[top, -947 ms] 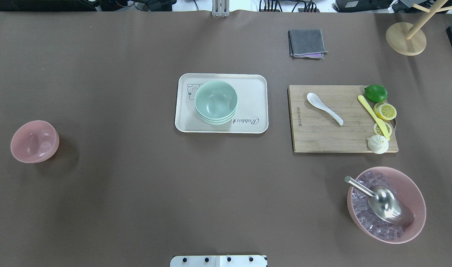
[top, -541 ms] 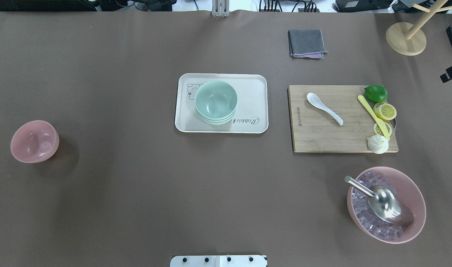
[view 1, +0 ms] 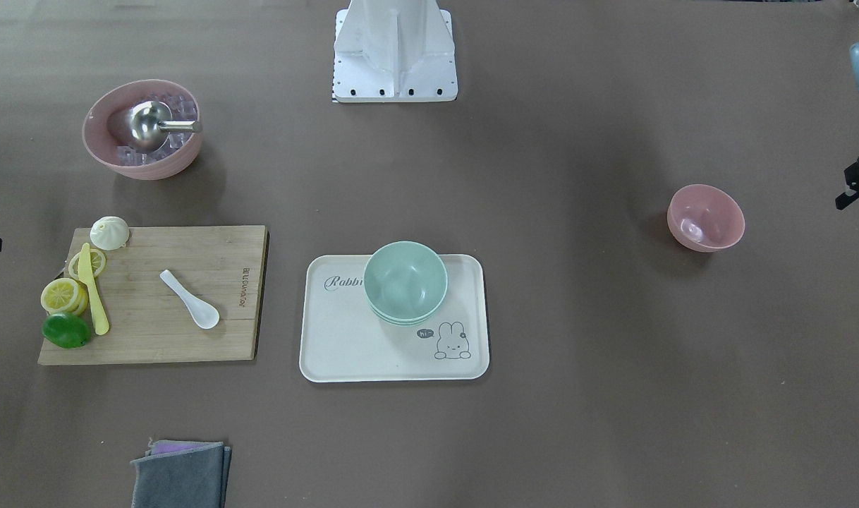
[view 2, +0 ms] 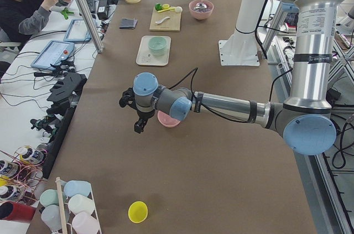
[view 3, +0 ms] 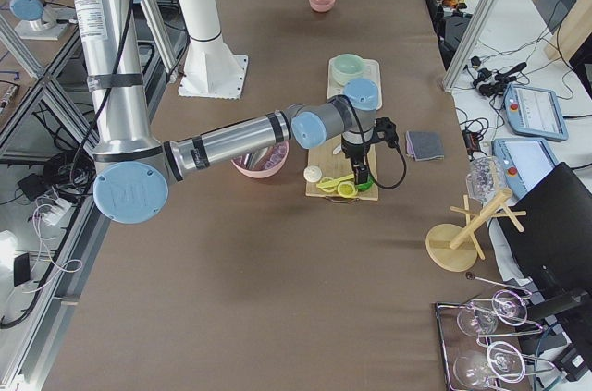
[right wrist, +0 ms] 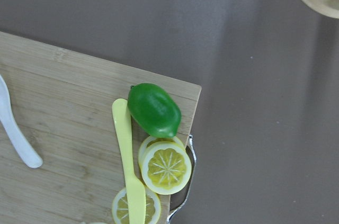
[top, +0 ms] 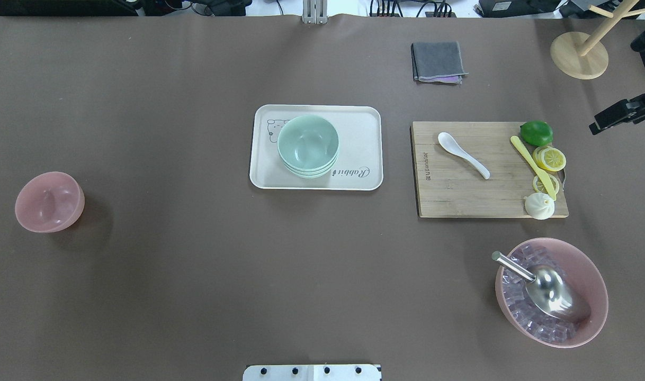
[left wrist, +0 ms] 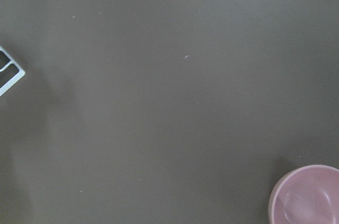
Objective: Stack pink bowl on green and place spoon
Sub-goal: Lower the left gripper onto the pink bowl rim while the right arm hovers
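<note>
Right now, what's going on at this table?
Nothing is grasped yet. The empty pink bowl sits alone on the table, with the left gripper hovering near it. The green bowls are stacked on the tray. The white spoon lies on the cutting board, with the right gripper hovering by that board.

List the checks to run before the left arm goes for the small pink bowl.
1. Small pink bowl upright and empty: ok.
2. Top of the green bowls on the tray free to take it: ok.
3. White spoon lying uncovered on the cutting board: ok.
4. Small pink bowl centred in the left wrist view: not ok, it sits in the lower right corner.
5. Left gripper open: cannot tell.
</note>
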Available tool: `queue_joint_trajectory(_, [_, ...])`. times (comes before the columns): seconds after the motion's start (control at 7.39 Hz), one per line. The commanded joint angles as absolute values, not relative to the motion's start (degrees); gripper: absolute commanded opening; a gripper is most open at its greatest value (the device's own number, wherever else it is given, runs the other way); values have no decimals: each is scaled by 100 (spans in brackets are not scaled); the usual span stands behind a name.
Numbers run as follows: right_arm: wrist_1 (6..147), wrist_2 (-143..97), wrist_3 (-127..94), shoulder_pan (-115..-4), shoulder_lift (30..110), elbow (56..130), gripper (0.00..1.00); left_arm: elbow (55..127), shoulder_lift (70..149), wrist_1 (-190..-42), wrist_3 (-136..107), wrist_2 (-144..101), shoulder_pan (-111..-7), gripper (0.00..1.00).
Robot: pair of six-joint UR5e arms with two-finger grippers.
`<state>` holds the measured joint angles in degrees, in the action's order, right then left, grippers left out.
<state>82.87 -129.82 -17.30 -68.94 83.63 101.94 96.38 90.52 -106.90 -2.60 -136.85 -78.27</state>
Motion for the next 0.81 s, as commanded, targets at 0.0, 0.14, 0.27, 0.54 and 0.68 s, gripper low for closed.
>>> queue_joint_trajectory(0.0, [8017, -12842, -2203, -6392, 8341, 10187, 100, 9501, 9062, -10749, -807, -13667, -7262, 99])
queue_joint_trajectory(0.14, [7772, -12676, -2598, -6163, 8306, 10169, 100, 9457, 9062, -10749, -826, -13667, -7129, 99])
queue_joint_trajectory(0.27, [7648, -12578, -2802, -6013, 8306, 10152, 100, 9335, 9070, -10758, -870, -13676, -7015, 99])
queue_joint_trajectory(0.54, [7629, -12568, -2804, -5977, 8306, 10151, 100, 8967, 9149, -11290, -1290, -13667, -6786, 97])
queue_joint_trajectory(0.68, [7629, -12568, -2804, -5977, 8306, 10151, 100, 8591, 9158, -11964, -1544, -13667, -6698, 97])
